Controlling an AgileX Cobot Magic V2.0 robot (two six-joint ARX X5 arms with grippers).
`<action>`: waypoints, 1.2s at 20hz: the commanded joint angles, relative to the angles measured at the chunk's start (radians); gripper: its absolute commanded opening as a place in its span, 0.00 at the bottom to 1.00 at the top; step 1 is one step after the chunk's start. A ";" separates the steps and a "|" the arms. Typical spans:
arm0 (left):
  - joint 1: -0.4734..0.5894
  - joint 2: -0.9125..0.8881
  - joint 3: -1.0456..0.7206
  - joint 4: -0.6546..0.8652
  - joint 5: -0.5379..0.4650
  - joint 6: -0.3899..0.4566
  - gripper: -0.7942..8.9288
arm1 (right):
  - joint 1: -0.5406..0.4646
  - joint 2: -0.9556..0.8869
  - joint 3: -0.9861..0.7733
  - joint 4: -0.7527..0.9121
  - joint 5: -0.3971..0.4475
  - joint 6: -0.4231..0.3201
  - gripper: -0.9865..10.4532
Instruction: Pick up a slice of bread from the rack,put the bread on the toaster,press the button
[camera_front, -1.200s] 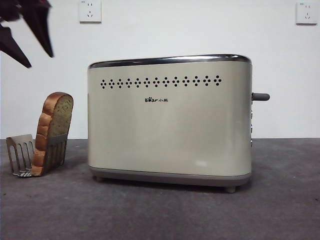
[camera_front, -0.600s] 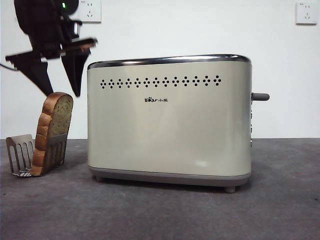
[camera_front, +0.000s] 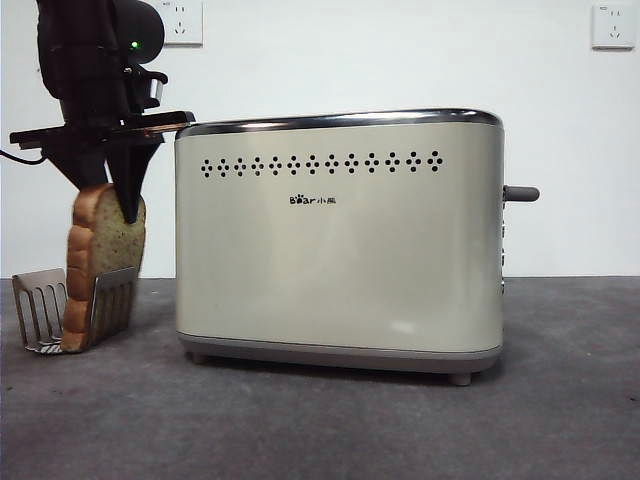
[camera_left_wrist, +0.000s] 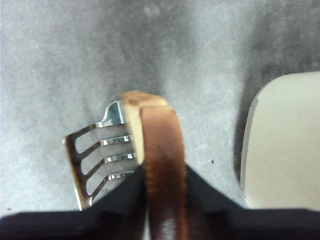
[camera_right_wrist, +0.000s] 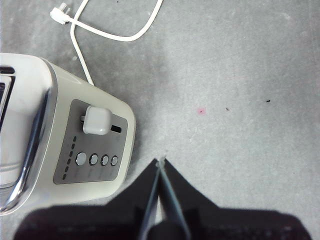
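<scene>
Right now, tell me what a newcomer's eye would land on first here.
The big cream toaster fills the middle of the front view. Beside it the left gripper has its jaws around the slice of bread standing in the small rack. The right gripper hangs shut near the lever button.

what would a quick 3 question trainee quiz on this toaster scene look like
1. True or false: the slice of bread already lies on the toaster.
2. Which gripper straddles the slice? A left B right
3. Fill in: the slice stands in the ___.

Key: 1 false, it stands in the rack. 2 A, the left gripper, a jaw on each side. 3 rack. The right gripper waits, shut, beside the button.
</scene>
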 joint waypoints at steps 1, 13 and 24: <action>-0.001 0.010 0.013 0.000 0.001 0.000 0.11 | 0.000 0.005 0.003 0.000 0.000 -0.013 0.09; 0.005 -0.003 0.372 -0.221 -0.076 0.146 0.11 | 0.000 0.006 0.003 0.014 0.014 -0.012 0.09; -0.052 -0.243 0.491 -0.222 0.192 0.761 0.07 | 0.000 0.006 0.003 0.008 0.040 -0.012 0.09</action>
